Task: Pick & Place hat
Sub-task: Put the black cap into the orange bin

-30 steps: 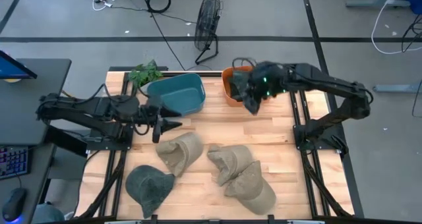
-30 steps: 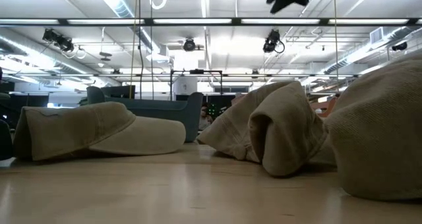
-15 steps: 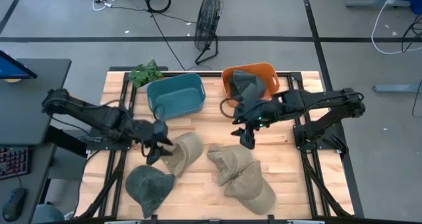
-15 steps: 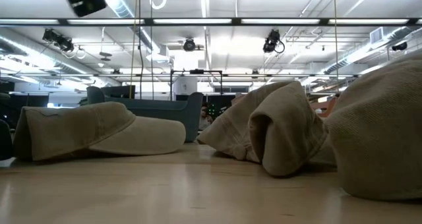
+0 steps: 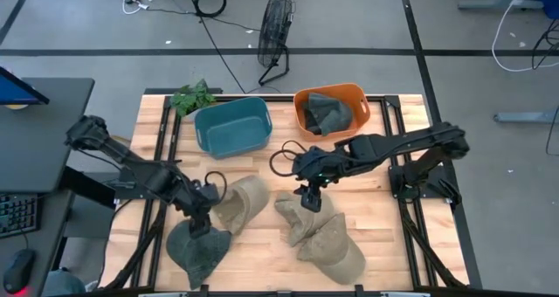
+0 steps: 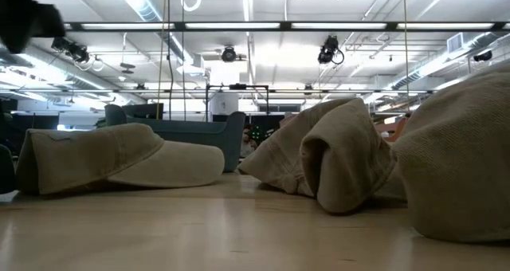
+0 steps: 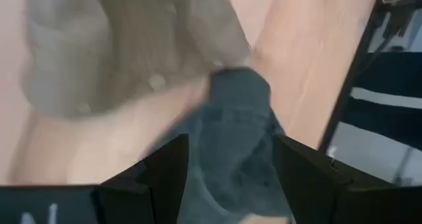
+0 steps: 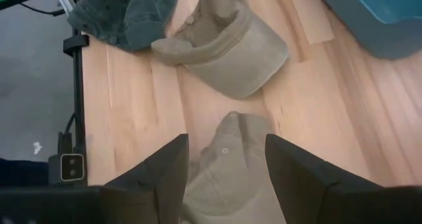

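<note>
- Both arms have moved since the earlier frames: right tool [image 5: 310, 198] has left the orange bin [image 5: 359, 105] and swung down to the hats at mid-worktop; left tool [image 5: 200, 224] has dropped from beside the blue bin [image 5: 232, 127] to the near-left hats.
- Right tool: fingers spread, nothing held, hovering directly over the middle tan hat [image 5: 303, 211]. Its wrist view shows that hat's crown [image 8: 232, 159] between the two fingers.
- Left tool: open, empty, poised over the dark hat [image 5: 198, 249], with a tan hat [image 5: 240, 199] just beside it. Wrist view shows dark fabric [image 7: 232, 141] in the gap between the fingers.
- One dark hat [image 5: 329, 113] already lies in the orange bin, well beyond the right tool. Fourth hat, tan [image 5: 336, 246], touches the middle one on its near side.
- Handling, judged: soft cloth caps, light, floppy crowns, not fragile or slippery. Crown will collapse under the fingers, so pinch a fold of crown fabric, or take the stiffer brim edge for a firmer hold.
- Risk: the two touching tan hats may drag together; grip the side away from the neighbour.
</note>
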{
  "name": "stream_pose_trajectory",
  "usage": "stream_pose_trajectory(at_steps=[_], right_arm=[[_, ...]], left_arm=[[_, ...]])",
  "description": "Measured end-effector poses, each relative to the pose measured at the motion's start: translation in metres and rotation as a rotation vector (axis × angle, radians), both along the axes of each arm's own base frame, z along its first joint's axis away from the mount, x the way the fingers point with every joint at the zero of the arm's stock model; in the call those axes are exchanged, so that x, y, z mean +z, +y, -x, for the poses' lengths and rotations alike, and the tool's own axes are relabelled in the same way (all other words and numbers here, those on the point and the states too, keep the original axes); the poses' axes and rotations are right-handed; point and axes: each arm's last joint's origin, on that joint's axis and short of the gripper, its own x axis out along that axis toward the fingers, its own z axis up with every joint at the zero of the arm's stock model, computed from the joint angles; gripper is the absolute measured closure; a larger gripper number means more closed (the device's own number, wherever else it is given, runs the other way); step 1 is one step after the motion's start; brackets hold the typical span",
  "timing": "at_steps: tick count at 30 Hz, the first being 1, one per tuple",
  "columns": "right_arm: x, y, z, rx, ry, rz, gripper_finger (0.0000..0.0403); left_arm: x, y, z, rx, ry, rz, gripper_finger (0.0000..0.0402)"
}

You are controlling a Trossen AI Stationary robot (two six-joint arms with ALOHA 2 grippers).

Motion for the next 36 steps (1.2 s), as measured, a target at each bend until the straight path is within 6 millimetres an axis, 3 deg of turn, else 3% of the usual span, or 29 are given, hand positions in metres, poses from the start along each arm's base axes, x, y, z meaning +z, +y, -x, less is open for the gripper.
stream_pose_trajectory(at_steps=[10,15,22,29,33,36], right_arm=[[-0.002,0.001,-0.005,-0.010,-0.019,-0.013,0.0199],[-0.002,0.001,-0.005,-0.010,-0.023,-0.014,0.0199],[0.000,0.001,-0.007,-0.009,-0.045,-0.020,0.0199],[0.000,0.001,-0.007,-0.005,-0.048,-0.017,0.0199],[0.000,0.001,-0.007,0.004,-0.049,-0.010,0.0199],[0.000,0.002,-0.007,0.010,-0.048,-0.015,0.0199]], left_arm=[[-0.015,-0.032,0.009,0.070,0.136,0.048,0.0190],[-0.028,-0.047,0.013,0.213,0.232,0.055,0.0197],[-0.049,-0.073,0.018,0.238,0.317,0.031,0.0177],[-0.073,-0.083,0.015,0.366,0.402,-0.031,0.0168],[-0.083,-0.086,0.013,0.379,0.423,-0.063,0.0190],[-0.083,-0.086,0.013,0.368,0.422,-0.065,0.0236]])
